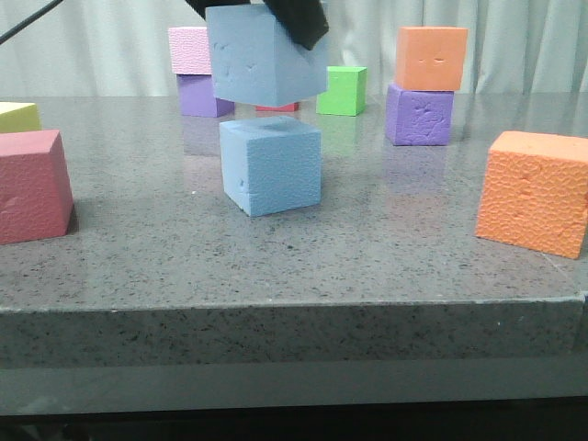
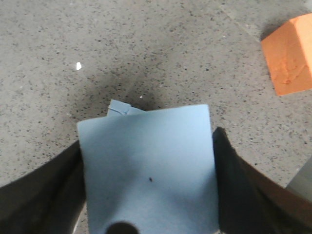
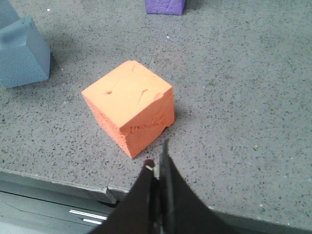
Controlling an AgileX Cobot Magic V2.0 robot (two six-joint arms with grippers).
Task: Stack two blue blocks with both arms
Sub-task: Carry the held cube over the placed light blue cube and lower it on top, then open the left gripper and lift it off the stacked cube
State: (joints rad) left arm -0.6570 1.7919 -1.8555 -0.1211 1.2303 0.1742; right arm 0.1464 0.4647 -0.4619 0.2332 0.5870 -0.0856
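A smooth, dented blue block (image 1: 262, 55) hangs in the air, my left gripper (image 2: 147, 139) shut on it with a dark finger (image 2: 234, 180) on each side. Just below, with a small gap between them, the pebbled blue block (image 1: 271, 165) rests on the grey table (image 1: 294, 276). In the left wrist view only one corner of the lower blue block (image 2: 119, 108) peeks past the held one. My right gripper (image 3: 157, 158) is shut and empty at the table's front edge, just short of an orange block (image 3: 131, 109). The lower blue block (image 3: 22, 56) lies off to its side.
A large orange block (image 1: 537, 193) sits front right and a red block (image 1: 32, 184) front left, with a yellow one (image 1: 18, 115) behind it. At the back stand an orange-on-purple stack (image 1: 420, 115), a green block (image 1: 342, 90) and a pink-on-purple stack (image 1: 190, 49).
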